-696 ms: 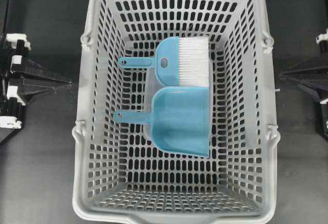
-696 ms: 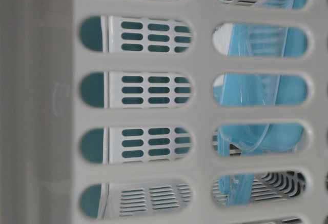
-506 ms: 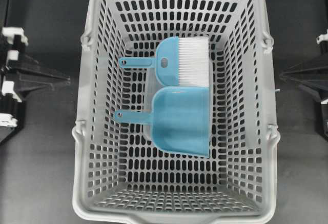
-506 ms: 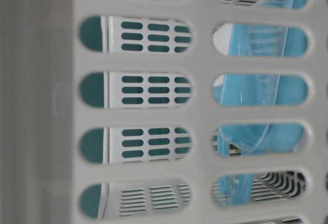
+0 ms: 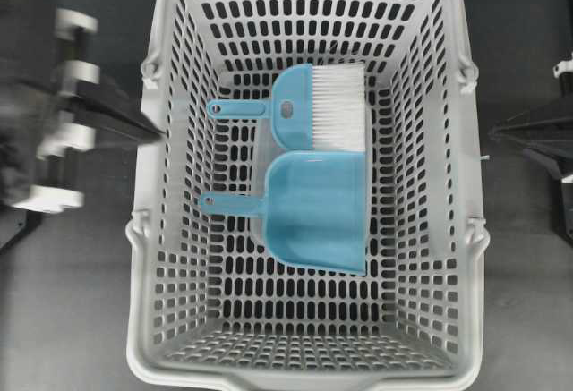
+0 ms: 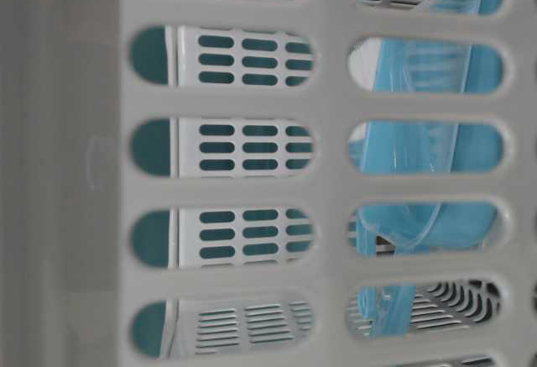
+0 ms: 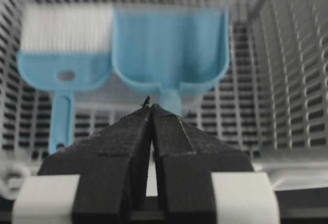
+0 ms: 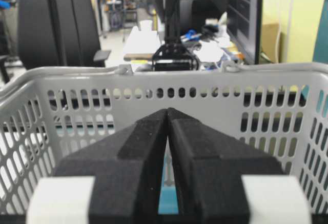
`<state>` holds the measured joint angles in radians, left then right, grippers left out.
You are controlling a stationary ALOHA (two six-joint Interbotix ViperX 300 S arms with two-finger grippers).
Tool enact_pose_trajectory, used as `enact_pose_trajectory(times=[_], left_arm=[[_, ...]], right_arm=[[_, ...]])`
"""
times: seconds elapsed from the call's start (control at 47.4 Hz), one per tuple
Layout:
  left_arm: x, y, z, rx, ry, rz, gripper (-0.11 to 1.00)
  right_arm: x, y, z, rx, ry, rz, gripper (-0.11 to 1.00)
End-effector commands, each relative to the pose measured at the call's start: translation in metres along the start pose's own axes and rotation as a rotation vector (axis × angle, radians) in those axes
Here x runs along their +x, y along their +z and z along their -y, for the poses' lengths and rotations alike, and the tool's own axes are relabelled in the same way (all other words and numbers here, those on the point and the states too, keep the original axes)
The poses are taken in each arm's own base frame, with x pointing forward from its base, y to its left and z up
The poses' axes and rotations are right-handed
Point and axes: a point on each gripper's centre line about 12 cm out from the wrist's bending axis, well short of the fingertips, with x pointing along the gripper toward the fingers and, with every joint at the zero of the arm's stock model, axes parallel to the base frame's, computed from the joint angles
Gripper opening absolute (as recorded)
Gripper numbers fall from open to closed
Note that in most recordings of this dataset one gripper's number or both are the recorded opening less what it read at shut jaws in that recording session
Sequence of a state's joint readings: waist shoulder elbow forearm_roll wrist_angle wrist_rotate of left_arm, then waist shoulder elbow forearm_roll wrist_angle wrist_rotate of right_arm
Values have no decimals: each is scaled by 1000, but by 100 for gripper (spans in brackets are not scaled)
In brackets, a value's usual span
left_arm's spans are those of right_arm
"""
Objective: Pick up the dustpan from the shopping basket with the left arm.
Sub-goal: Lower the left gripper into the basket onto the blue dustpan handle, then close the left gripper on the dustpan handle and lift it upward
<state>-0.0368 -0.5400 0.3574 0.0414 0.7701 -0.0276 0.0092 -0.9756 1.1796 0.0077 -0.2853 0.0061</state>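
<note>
The light blue dustpan (image 5: 318, 212) lies flat on the floor of the grey shopping basket (image 5: 149, 185), its thin handle (image 5: 228, 200) pointing left. Through the basket's slots, the table-level view shows the dustpan (image 6: 428, 144). My left gripper (image 5: 154, 131) is blurred and shut at the basket's left rim, holding nothing. In the left wrist view its closed tips (image 7: 151, 107) point into the basket toward the dustpan (image 7: 171, 49). My right gripper (image 5: 492, 130) rests shut outside the right wall, its tips (image 8: 167, 110) facing the basket (image 8: 215, 78).
A blue hand brush (image 5: 309, 109) with white bristles lies just behind the dustpan, touching it, and shows as the brush (image 7: 66, 44) left of the pan in the wrist view. The basket's tall slotted walls (image 7: 297, 80) surround both. Dark tabletop (image 5: 72, 301) lies either side.
My left arm has swung right, from beside the table's left edge to the basket's left rim, and is motion-blurred. Dustpan, brush, basket and right arm have not moved.
</note>
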Motion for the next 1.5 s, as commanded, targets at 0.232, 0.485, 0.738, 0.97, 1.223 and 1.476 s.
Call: enact_pose_trajectory(times=[0.232,0.485,0.738,0.97,1.223,1.476], left_arm=[[75,22,4,59,-5,-308,0],[124,-4,12,84,-19,-438,0],[152,-33,12,77,-18,-531,15],[177,-59,22,102,-36,-582,80],[203,-86,27,104,-41,-653,90],[206,-92,23,59,-23,-652,86]], right_arm=[[1,3,-2,5,10,6,-1],[1,2,-4,6,19,4,-1],[1,0,-5,6,24,0,-1],[0,-3,-6,5,28,-8,-1],[0,-4,-6,7,31,-11,-1],[0,-4,-8,6,41,-11,-1]])
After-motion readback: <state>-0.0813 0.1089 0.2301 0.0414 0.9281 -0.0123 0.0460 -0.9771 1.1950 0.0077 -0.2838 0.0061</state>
